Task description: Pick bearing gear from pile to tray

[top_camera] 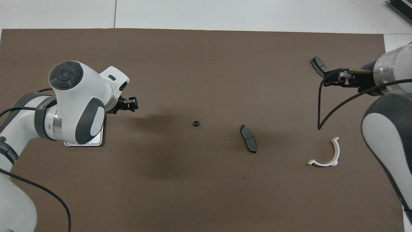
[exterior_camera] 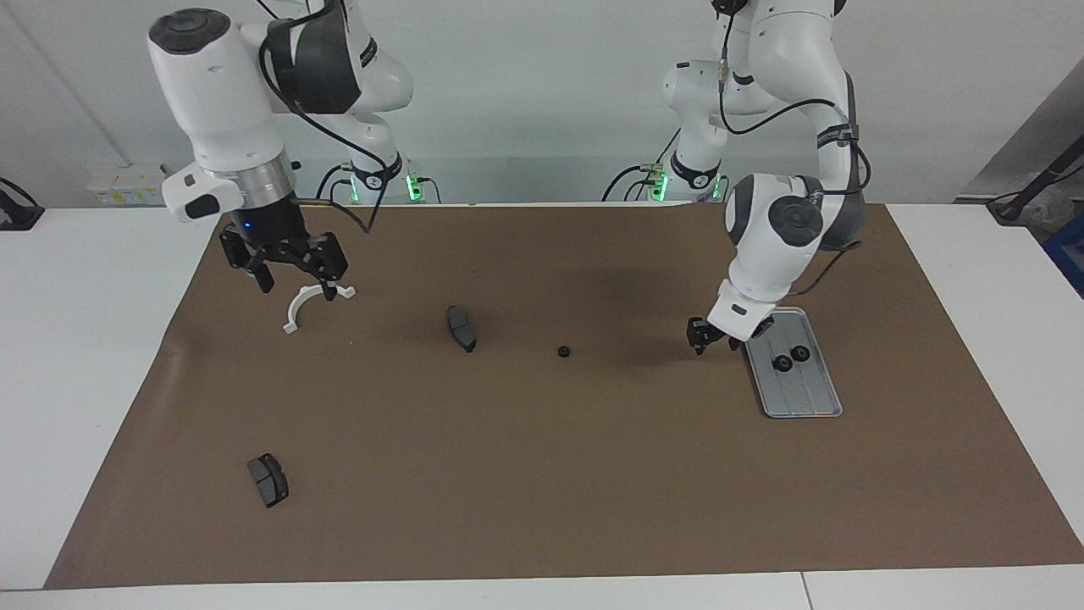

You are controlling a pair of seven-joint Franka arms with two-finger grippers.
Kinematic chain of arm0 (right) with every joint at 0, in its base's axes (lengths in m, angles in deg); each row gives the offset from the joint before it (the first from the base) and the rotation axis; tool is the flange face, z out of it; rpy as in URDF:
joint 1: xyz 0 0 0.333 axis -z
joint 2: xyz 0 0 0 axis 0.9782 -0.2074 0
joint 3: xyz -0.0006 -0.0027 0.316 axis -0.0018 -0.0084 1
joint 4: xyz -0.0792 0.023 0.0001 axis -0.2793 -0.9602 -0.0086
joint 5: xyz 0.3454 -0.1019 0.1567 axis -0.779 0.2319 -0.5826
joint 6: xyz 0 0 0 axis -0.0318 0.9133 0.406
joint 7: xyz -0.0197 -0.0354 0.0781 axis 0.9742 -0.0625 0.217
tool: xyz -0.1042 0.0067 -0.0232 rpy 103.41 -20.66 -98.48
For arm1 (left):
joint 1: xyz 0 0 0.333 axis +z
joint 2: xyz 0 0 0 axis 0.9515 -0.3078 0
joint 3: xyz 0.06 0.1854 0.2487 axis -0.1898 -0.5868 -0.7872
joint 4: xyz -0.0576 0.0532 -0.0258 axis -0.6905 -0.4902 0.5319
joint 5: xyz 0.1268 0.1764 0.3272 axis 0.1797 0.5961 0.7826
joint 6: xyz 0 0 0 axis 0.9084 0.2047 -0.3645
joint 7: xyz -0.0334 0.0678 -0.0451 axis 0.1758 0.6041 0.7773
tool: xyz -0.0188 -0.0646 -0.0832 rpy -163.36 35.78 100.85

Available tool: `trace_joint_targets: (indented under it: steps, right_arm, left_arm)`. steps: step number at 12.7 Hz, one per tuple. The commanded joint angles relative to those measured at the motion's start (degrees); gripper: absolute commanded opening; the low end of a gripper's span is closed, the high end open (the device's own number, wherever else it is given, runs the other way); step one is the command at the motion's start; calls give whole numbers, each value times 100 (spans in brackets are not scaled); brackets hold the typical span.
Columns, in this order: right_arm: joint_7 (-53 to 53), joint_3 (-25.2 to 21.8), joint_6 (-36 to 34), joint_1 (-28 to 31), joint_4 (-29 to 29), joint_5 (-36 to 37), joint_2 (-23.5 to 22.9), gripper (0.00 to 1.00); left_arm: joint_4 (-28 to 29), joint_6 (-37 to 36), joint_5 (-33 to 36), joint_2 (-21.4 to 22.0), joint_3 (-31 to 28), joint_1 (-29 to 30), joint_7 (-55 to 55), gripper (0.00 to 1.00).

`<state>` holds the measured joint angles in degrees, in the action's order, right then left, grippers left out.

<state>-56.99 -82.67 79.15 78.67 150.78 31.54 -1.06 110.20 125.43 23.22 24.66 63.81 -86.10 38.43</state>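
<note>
Two bearing gears [exterior_camera: 791, 357] in the tray [exterior_camera: 815, 401]
Left gripper [exterior_camera: 699, 336] beside tray, fingers unreadable; right gripper [exterior_camera: 288, 273] open, empty, over bracket [exterior_camera: 312, 305].

Both arms are glossy white, with rounded shells and dark grey caps on the joints. Each wrist ends in a silvery ring above a black gripper, and the left gripper [exterior_camera: 701, 336] is compact and dark. Thin black cables loop along each forearm, held by dark straps with white lettering. Green lights glow at both bases.
</note>
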Motion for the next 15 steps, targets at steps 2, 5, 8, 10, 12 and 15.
trace_joint_targets:
  steps: [2, 5, 8, 10, 12, 15]
  right_arm:
    - [546, 52, -1034, 357, -555, -139, -4, 100]
    - [581, 96, -1449, 358, -943, -112, -119, 100]
    - [625, 113, -1765, 270, -856, -174, -49, 100]
    - [643, 122, -1819, 235, -821, -165, -31, 100]
    - [835, 114, -1767, 244, -567, -130, 100, 100]
    - [827, 122, -1714, 244, -539, -77, 101, 100]
  left_arm:
    - [-457, 384, -1, -440, -87, -898, 1588, 68]
    - [-1038, 401, -10, -872, -79, -1321, 2302, 65]
    - [-1487, 401, -256, -1170, -78, -1602, 2417, 62]
    - [-1628, 401, -248, -1399, -87, -1822, 2479, 62]
    - [-1594, 323, -230, -1435, -87, -1946, 2488, 62]
    - [-1401, 270, -230, -1488, -96, -2148, 2488, 62]
